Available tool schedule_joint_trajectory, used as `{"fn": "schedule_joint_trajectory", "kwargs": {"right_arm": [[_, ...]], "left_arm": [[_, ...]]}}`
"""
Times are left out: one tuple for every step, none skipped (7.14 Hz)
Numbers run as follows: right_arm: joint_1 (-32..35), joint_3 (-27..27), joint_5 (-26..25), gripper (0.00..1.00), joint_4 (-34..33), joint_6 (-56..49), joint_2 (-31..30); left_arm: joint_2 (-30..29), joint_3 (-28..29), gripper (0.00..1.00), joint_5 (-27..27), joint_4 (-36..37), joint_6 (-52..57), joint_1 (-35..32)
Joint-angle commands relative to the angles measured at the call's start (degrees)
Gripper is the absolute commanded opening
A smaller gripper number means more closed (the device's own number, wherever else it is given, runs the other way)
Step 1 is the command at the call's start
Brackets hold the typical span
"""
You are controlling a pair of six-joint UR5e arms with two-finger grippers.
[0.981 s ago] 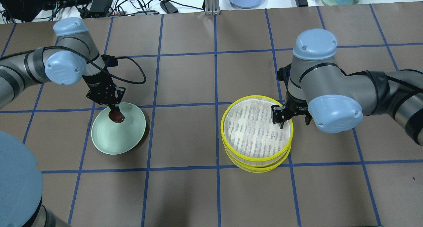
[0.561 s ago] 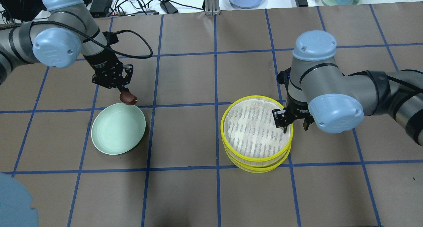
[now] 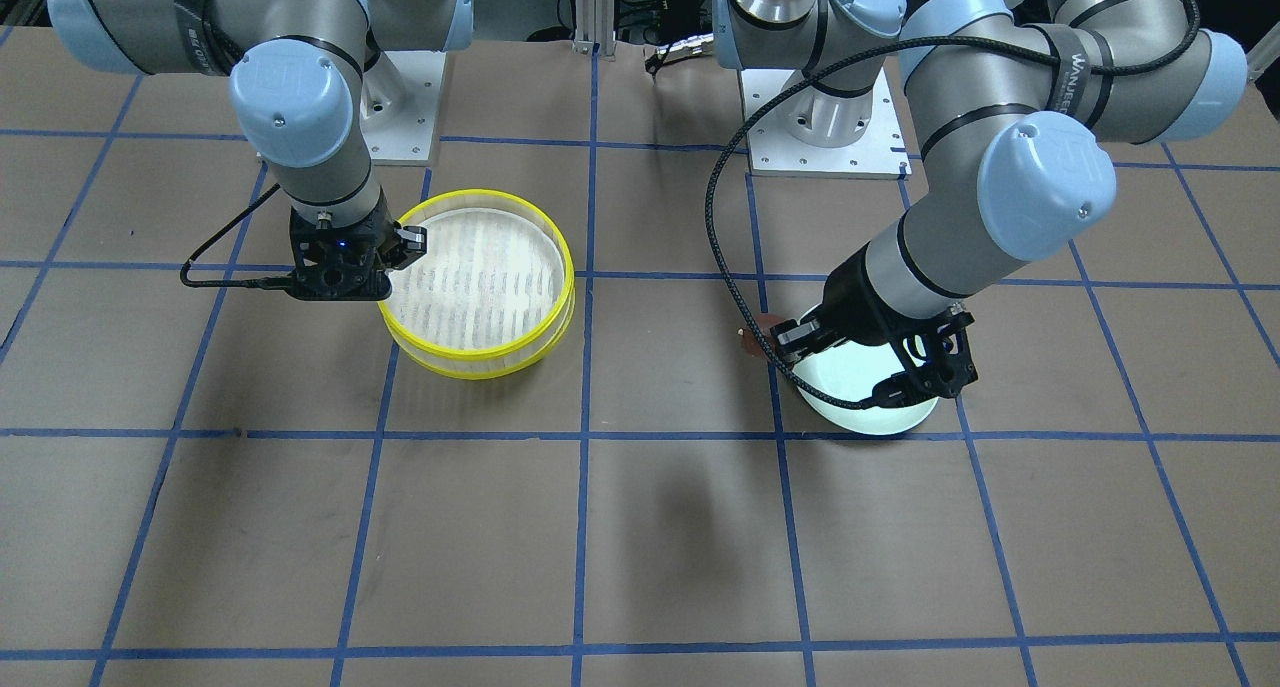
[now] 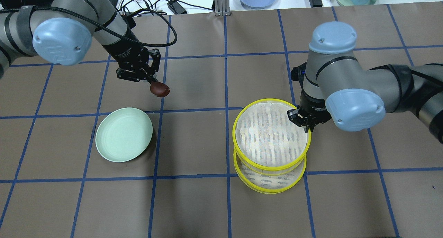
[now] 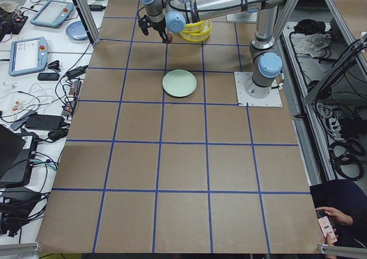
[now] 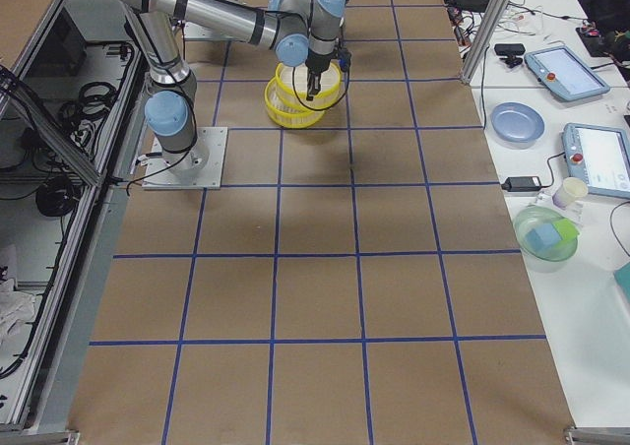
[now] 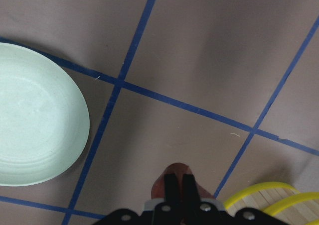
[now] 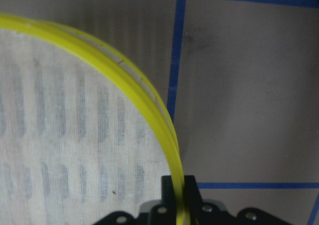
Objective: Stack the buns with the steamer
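Lifting away now: the left claw [image 4: 152,81] has come clear of the mint-green plate [image 4: 124,139], which sat right under it a second ago. The brown bun [image 4: 159,89] rides pinched between its fingers, up in the air beyond the plate's far edge, on the side toward the steamer. Across the way, the right claw [image 4: 304,124] is clamped on the yellow rim of the upper tier [image 4: 270,135], one finger inside, one outside. And that tier has risen! A moment back it sat square on the lower tier [image 4: 268,184]; now it hangs offset above it, the lower rim peeking out on the near side. The lower tier itself rests on the table [image 4: 193,203]. My read: the top tier is being cleared so the bun can drop in below. No cream-white bun shows in any view.
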Motion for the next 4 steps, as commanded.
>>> {"fn": "schedule_joint_trajectory", "kwargs": {"right_arm": [[-0.09, -1.07, 1.33, 0.00, -0.17, -7.36, 0.01], [-0.09, -0.72, 1.33, 0.00, -0.17, -11.78, -0.07], [-0.09, 0.15, 1.15, 0.00, -0.26, -18.70, 0.01], [-0.09, 1.64, 0.71, 0.00, -3.39, -25.56, 0.10]], "left_arm": [[1.13, 0.04, 0.00, -3.44, -0.01, -2.22, -0.48], [1.13, 0.04, 0.00, -3.53, -0.01, -2.31, -0.92], [1.30, 0.04, 0.00, -3.44, -0.09, -2.75, -1.45], [1.48, 0.04, 0.00, -3.44, -0.09, -4.23, -2.24]]}}
